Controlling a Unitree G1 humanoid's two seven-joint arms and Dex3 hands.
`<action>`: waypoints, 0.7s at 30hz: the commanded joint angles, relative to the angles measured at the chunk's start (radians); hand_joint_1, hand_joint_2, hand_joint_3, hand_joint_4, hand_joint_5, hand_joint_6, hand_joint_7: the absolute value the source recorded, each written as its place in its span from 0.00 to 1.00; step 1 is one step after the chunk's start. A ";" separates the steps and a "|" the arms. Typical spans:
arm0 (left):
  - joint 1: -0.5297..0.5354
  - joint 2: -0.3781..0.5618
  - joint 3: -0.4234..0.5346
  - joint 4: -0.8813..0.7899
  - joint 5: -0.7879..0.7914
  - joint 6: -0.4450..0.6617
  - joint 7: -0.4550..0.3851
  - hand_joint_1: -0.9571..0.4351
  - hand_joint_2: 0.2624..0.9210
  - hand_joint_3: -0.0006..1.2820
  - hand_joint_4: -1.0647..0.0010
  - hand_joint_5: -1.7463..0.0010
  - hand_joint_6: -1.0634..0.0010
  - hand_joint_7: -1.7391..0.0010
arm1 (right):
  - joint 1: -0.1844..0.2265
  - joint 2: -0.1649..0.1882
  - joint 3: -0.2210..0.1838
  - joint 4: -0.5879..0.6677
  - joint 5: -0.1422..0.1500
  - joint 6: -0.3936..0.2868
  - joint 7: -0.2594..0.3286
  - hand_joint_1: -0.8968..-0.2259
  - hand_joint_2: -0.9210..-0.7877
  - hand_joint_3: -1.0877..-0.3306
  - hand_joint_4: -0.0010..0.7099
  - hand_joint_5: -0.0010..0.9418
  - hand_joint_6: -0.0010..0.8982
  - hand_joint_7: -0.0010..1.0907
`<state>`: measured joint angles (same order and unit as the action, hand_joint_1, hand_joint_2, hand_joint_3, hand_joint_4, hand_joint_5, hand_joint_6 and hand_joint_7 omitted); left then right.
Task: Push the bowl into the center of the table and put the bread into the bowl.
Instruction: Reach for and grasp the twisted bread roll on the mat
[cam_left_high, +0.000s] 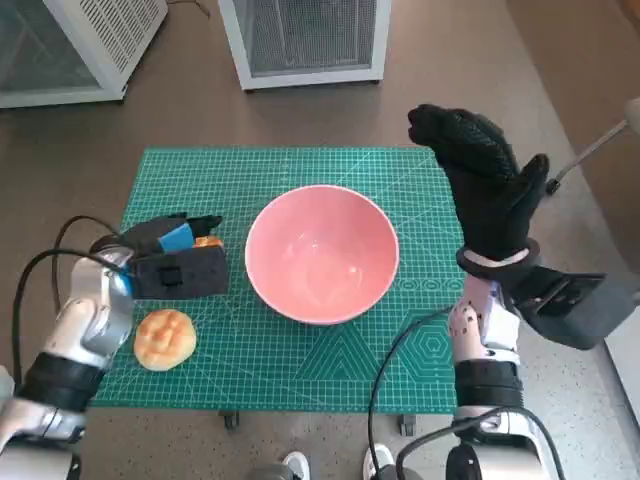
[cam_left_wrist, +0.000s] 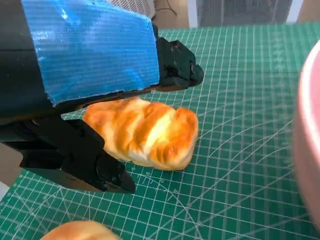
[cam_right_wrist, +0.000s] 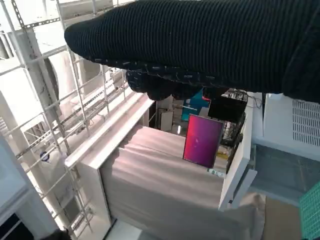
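Bread (cam_left_wrist: 145, 131) held between left hand (cam_left_high: 170, 255) fingers (cam_left_wrist: 75, 155) beside pink bowl (cam_left_high: 322, 253) on counter (cam_left_high: 400, 380), gloved right hand (cam_left_high: 485, 185) raised, open, empty.

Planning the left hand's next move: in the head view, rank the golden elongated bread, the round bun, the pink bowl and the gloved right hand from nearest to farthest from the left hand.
1. Golden elongated bread: between the fingers of the blue-taped left hand.
2. Round bun: just below the hand, toward the robot.
3. Pink bowl: mid-table, to the right.
4. Black-gloved right hand: raised at the mat's far right edge.
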<state>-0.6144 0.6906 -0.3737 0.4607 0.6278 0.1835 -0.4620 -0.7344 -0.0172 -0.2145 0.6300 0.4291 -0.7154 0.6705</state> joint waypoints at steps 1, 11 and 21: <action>-0.038 -0.014 -0.031 0.059 0.039 -0.013 0.006 0.74 0.81 0.02 0.82 0.99 0.69 0.98 | 0.023 -0.003 0.003 0.005 0.003 0.013 0.004 0.43 0.00 0.59 0.34 0.00 0.39 0.03; -0.091 -0.052 -0.075 0.193 0.089 -0.011 0.027 0.70 0.88 0.03 0.67 0.98 0.54 0.96 | 0.031 -0.006 0.006 -0.007 0.003 0.017 0.005 0.43 0.00 0.59 0.34 0.00 0.39 0.03; -0.134 -0.074 -0.097 0.378 0.101 -0.084 0.145 0.69 0.99 0.11 0.42 0.40 0.51 0.45 | 0.041 -0.006 0.009 -0.021 0.009 0.020 0.013 0.43 0.00 0.59 0.35 0.00 0.39 0.03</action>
<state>-0.7442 0.6241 -0.4592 0.7824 0.7209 0.1200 -0.3323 -0.7242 -0.0229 -0.2113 0.6136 0.4311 -0.7086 0.6726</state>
